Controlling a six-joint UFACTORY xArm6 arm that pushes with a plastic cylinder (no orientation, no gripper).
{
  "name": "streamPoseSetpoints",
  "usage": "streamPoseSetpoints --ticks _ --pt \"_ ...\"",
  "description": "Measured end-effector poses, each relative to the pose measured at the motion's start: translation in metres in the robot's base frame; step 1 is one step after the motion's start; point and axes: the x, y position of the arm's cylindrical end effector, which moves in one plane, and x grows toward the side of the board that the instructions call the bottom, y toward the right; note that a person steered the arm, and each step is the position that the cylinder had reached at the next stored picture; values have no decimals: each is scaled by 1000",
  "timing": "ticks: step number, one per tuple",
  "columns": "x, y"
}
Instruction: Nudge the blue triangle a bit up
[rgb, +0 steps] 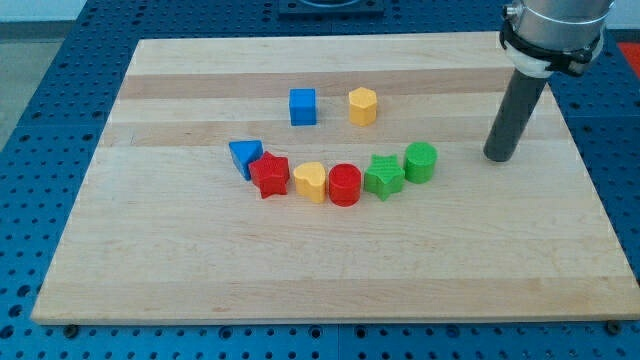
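Note:
The blue triangle (244, 156) lies left of the board's middle, touching the red star (269, 176) at its lower right. My tip (499, 157) rests on the board far to the view's right, well away from the blue triangle and to the right of the green cylinder (421, 161).
A curved row runs rightward from the red star: a yellow heart (311, 181), a red cylinder (345, 185), a green star (384, 177) and the green cylinder. A blue cube (303, 106) and a yellow hexagon (363, 105) sit above the row. The wooden board (150, 260) lies on a blue perforated table.

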Motion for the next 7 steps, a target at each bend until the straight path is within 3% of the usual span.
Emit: streamPoseSetpoints --ticks 1,3,7 --pt "0 -1" --pt "115 -92" --pt "120 -192"
